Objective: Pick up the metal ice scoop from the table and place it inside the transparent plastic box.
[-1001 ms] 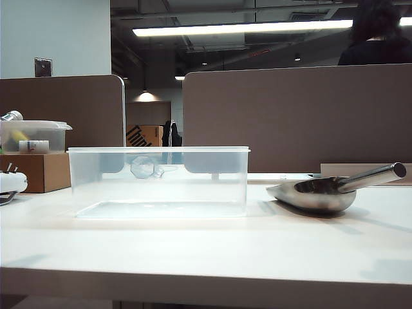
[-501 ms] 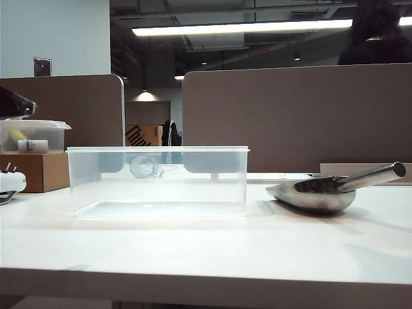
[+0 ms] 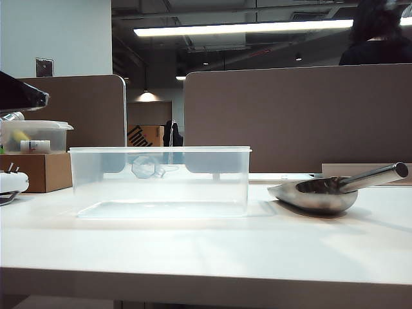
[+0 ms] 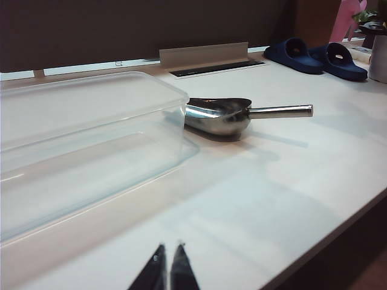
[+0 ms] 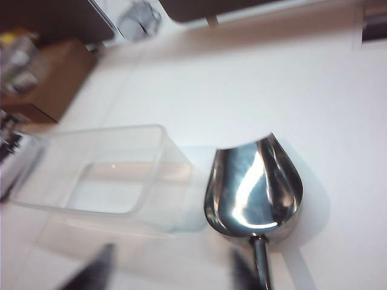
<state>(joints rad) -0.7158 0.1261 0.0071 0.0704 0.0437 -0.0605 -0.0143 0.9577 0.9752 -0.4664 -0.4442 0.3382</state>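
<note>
Since a second ago, a dark part of my left arm [image 3: 19, 93] has come into the exterior view at the left edge, above the small lidded clear container [image 3: 35, 135] on the brown cardboard box [image 3: 38, 172]. Nothing else there has shifted: the shiny silver steel ice scoop [image 3: 322, 192] lies where it lay on the wide white bench [image 3: 206, 244], just beside the right end of the large clear rectangular plastic box [image 3: 159, 181], handle pointing away from it. So I judge the task barely begun, the pick not yet made.

My right gripper [image 5: 166, 269] hangs over the scoop [image 5: 254, 193], its two blurred dark fingers spread apart with nothing between them, near the handle end. That overhead look shows the scoop's hollow bowl and the box [image 5: 103, 175] empty, which the side-on exterior view cannot, and that view shows no right gripper at all.

My left gripper [image 4: 167, 266] is clenched, tips together, high over bare bench, well apart from the scoop [image 4: 227, 115]. Only this view shows two dark blue slippers [image 4: 317, 55] at the bench's far corner.
</note>
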